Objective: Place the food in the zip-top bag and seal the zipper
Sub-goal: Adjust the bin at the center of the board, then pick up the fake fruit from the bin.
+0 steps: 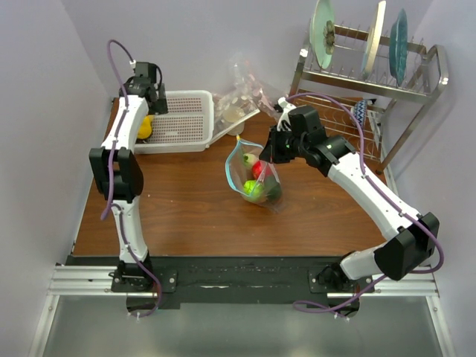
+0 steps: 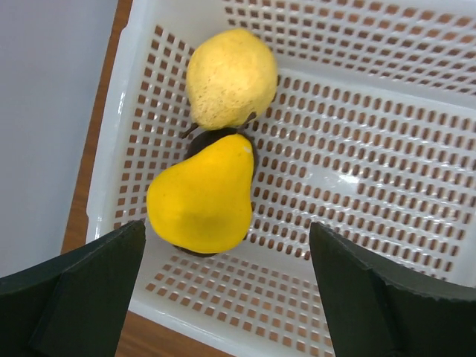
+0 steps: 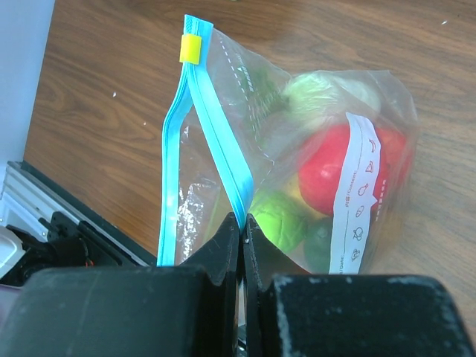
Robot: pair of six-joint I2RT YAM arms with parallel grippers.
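The bag (image 1: 253, 175) lies at the centre of the table (image 1: 178, 216) in the top view, with a red fruit (image 3: 331, 167), a green fruit (image 3: 281, 219) and a pale green piece (image 3: 320, 93) inside. The right gripper (image 3: 243, 227) has its fingers pinched together on one strip of the zipper (image 3: 216, 134) at the lower middle of the right wrist view. The other strip bows away to the left, so the mouth is open. A yellow slider (image 3: 190, 49) sits at the zipper's top end.

At the upper left of the top view, the left gripper (image 2: 227, 234) hangs over the white basket (image 2: 372, 171) with its fingers spread wide and touching nothing. Below it lie a pear (image 2: 201, 201) and, touching it, a lemon (image 2: 230, 78). Something dark shows under the pear, perhaps another piece
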